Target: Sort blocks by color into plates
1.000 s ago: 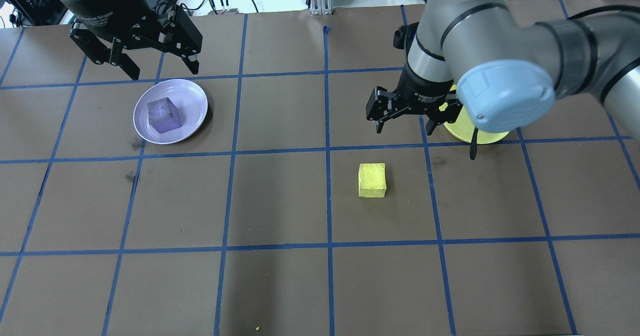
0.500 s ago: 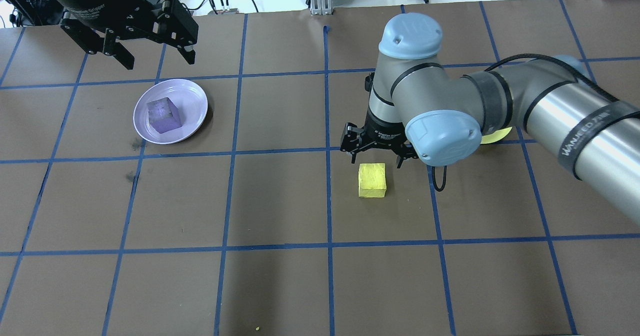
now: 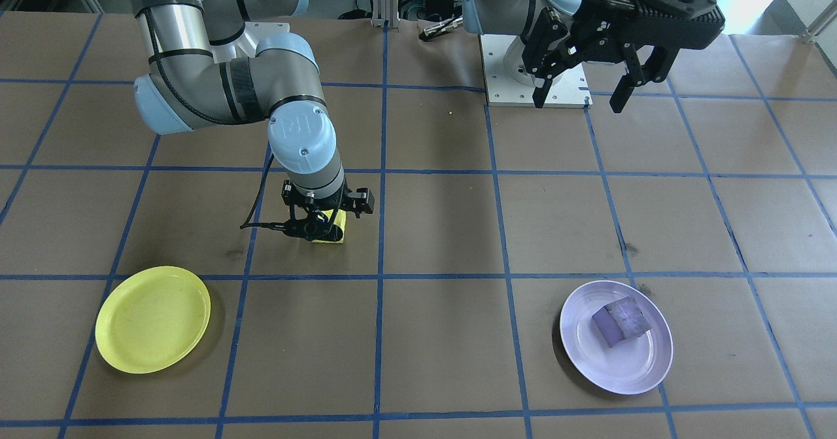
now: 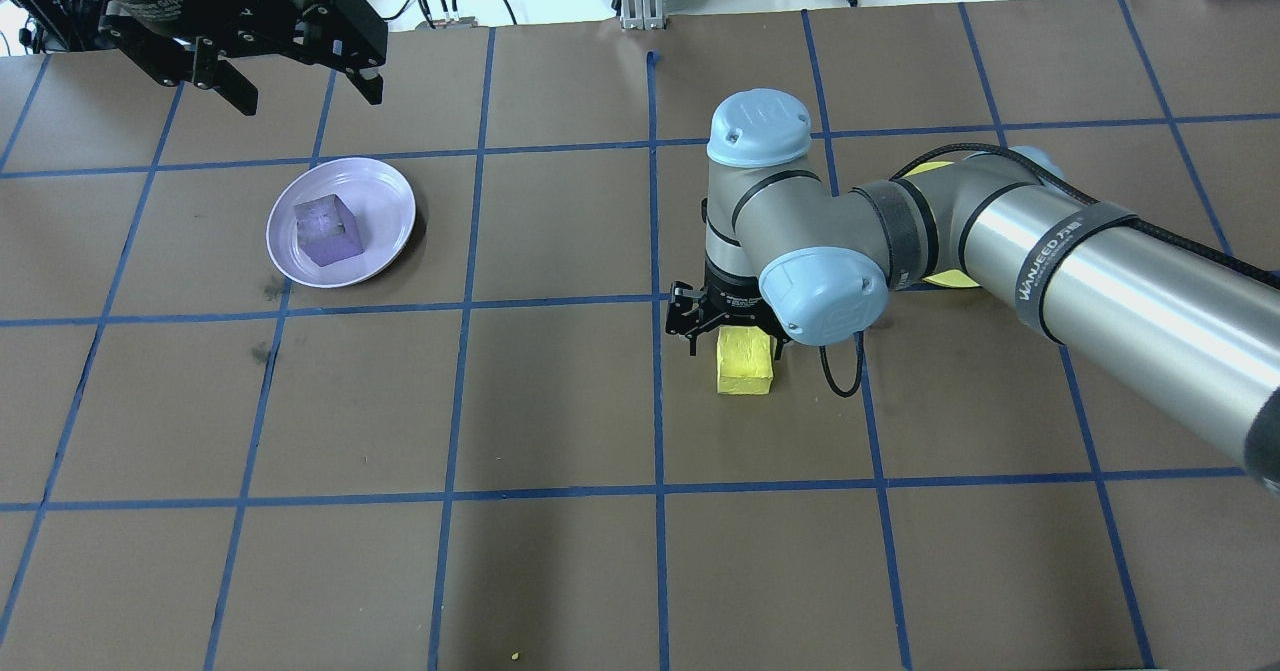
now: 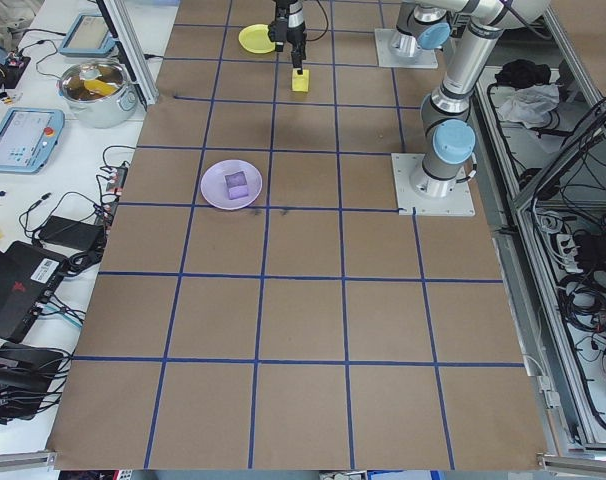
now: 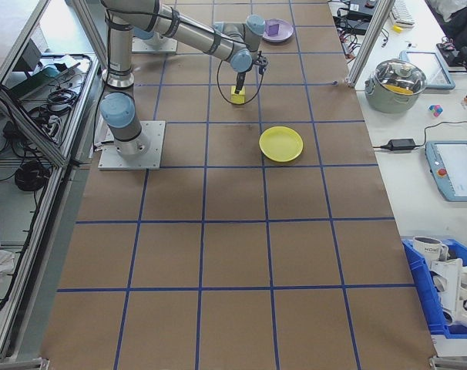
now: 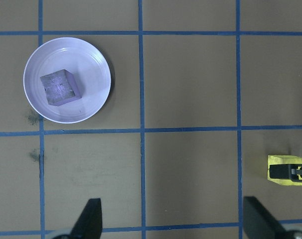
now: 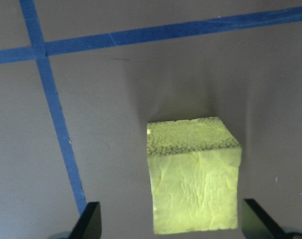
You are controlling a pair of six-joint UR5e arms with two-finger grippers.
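The yellow block [image 4: 745, 371] sits on the brown table, right of centre. My right gripper [image 4: 733, 341] is open and hangs low over it. The yellow plate [image 3: 153, 318] has nothing in it; in the overhead view my right arm hides most of it. The purple block [image 4: 327, 231] rests inside the lavender plate [image 4: 385, 211]. My left gripper [image 4: 305, 96] is open and holds nothing, raised beyond that plate near the table's far edge.
Blue tape lines divide the brown table [image 4: 560, 401] into squares. Cables and electronics [image 4: 440, 1] lie past the far edge. A pot [image 6: 403, 81], a tablet [image 6: 453, 166] and a blue bin [image 6: 445, 289] stand on a side bench.
My right arm swung from beside the yellow plate to above the yellow block and came down toward it. My left gripper drew back from the lavender plate, staying open.
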